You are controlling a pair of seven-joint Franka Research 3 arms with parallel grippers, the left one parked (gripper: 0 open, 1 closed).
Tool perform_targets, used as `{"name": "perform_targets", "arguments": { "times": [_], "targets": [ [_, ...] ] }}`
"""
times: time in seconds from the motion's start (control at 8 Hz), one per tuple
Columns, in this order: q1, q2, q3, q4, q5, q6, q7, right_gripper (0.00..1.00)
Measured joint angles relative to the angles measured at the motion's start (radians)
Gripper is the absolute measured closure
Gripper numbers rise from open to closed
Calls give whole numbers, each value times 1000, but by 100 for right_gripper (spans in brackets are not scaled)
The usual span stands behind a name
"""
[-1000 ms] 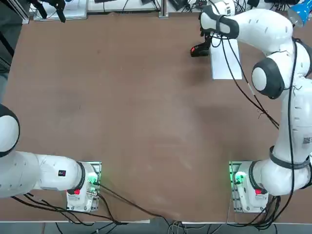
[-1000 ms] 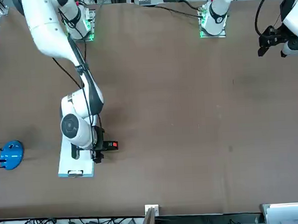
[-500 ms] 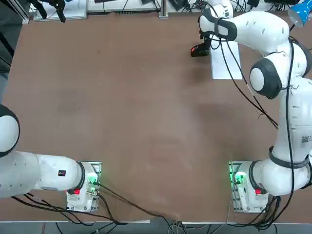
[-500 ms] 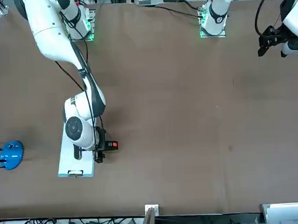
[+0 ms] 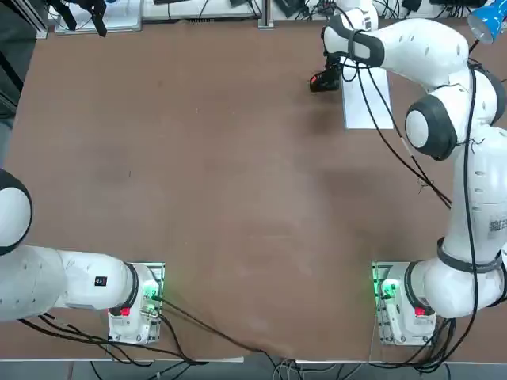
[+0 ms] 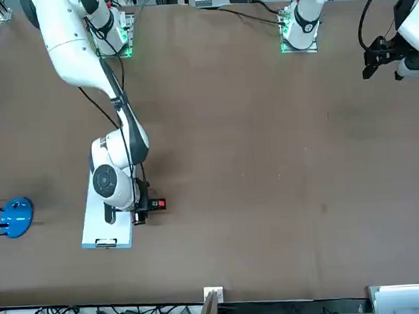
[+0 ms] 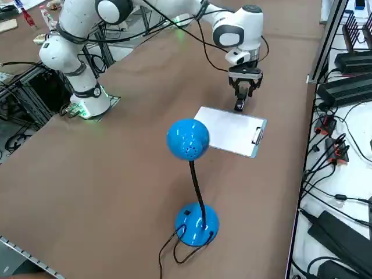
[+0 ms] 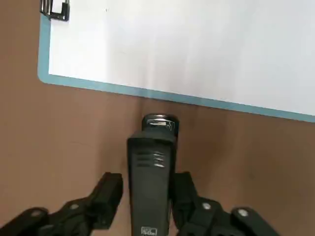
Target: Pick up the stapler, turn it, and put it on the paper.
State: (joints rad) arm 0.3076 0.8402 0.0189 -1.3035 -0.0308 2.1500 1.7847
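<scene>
The small black stapler (image 8: 151, 167) with a red mark (image 6: 160, 202) lies on the brown table, right beside the long edge of the paper (image 8: 187, 44). The paper is a white sheet on a light-blue board with a dark clip (image 8: 54, 9) at one short end. My right gripper (image 8: 146, 183) is down over the stapler (image 7: 239, 104), one finger on each side, closed in against its body. From above, the stapler (image 5: 319, 81) pokes out left of the wrist, with the paper (image 5: 368, 99) partly hidden under the arm.
A blue desk lamp (image 7: 189, 139) stands on the table beyond the paper's outer side, its base (image 6: 16, 216) near the table's edge. Cables and black power units (image 7: 349, 87) line the shelf past the far edge. Bare brown tabletop (image 5: 238, 174) stretches toward the bases.
The right gripper's fingers have closed in on the stapler's sides. The wrist shifted slightly down; the stapler stays on the table beside the paper.
</scene>
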Motion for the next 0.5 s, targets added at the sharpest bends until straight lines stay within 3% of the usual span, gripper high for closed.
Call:
{"name": "perform_targets", "arguments": {
  "times": [0.12, 0.5],
  "targets": [
    [0, 0, 0, 0, 0, -1, 0, 59],
    [1, 0, -1, 11, -8, -2, -9, 59]
  ]
}}
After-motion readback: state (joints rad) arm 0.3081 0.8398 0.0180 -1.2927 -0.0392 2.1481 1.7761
